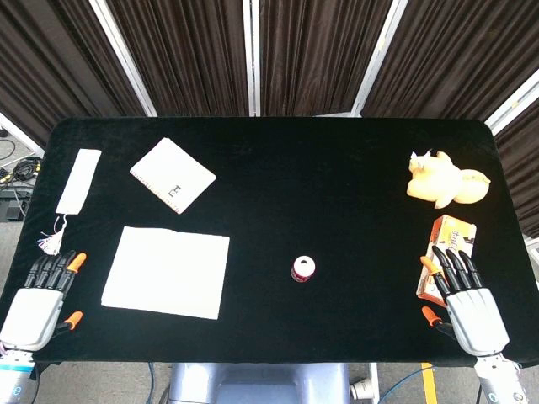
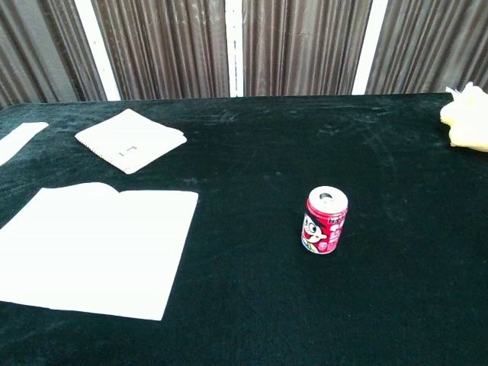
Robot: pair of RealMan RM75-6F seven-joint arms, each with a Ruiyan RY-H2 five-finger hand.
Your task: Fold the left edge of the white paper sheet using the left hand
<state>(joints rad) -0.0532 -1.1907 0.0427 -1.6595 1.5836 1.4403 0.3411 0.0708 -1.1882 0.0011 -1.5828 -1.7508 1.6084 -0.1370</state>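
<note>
The white paper sheet lies flat on the black table, front left; the chest view shows the same white paper sheet with a slight lift along its far edge. My left hand hovers at the table's front left corner, left of the sheet and apart from it, fingers stretched out, holding nothing. My right hand is at the front right corner, fingers spread, also empty. Neither hand shows in the chest view.
A red drink can stands right of the sheet. A white notebook and a white tasselled strip lie at the back left. A yellow plush toy and an orange box sit on the right.
</note>
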